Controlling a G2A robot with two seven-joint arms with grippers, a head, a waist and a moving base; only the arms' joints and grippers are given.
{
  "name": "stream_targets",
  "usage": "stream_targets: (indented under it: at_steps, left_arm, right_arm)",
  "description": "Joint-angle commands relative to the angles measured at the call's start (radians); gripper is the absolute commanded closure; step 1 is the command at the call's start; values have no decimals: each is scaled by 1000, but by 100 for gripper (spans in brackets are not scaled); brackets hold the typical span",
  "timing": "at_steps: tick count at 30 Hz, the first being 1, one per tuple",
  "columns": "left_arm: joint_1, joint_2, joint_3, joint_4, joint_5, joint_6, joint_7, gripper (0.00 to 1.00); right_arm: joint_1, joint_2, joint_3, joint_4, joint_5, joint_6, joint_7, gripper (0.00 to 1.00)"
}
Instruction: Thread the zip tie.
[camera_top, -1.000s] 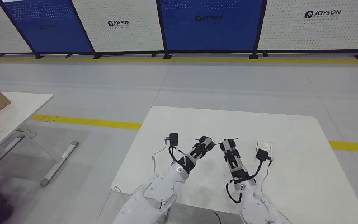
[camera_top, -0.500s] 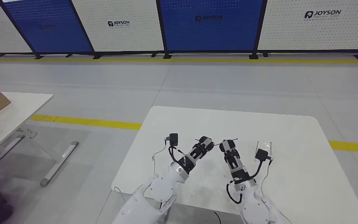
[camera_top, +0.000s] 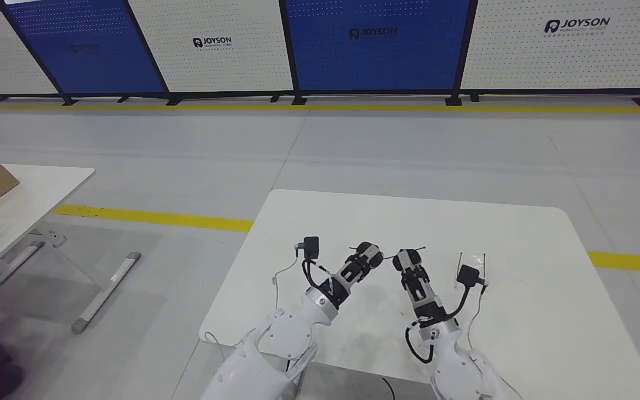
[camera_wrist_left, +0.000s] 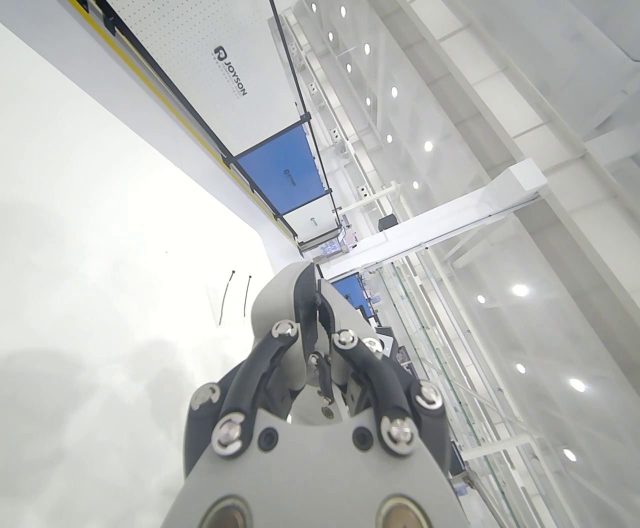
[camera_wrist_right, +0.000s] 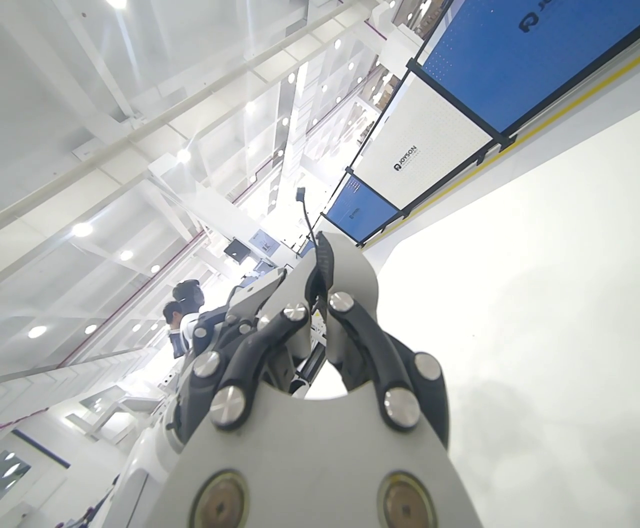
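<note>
- Zip tie is up off the table, pinched in the right gripper. The fingers are clamped tight on the strap, and the square head pokes out past the tips on a short curved stub.
- Left gripper sits just beside it over the table's middle, pads pressed flat together. Whether the strap's tail is nipped in there, I can't tell.
- Two spare ties lie flat side by side on the table, out on the right arm's far side and apart from both grippers.
- Handling, by my reckoning: featherweight, thin, springy plastic. It bends easily and flicks back, and the smooth strap could slide in a loose pinch.
- Best hold looks like close behind the head on one side and near the tail tip on the other. That way neither end droops or wobbles when lining up with that tiny slot.
</note>
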Motion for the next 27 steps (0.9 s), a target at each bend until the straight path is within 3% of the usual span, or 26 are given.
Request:
stream_targets:
  at_steps: [1, 15, 22, 27]
  left_arm:
    - [0, 0, -1, 0, 0, 2, 0, 100]
    - [-4, -2, -6, 2, -5, 5, -4, 100]
    - [-5, -2, -9, 3, -1, 8, -8, 100]
    - [-6, -2, -6, 4, 6, 9, -9, 100]
  right_arm:
    - [1, -1, 1, 0, 1, 0, 2, 96]
    - [3, -6, 8, 3, -1, 0, 3, 95]
    - [3, -9, 10, 3, -7, 0, 7, 87]
    - [2, -10, 13, 0, -10, 0, 6, 91]
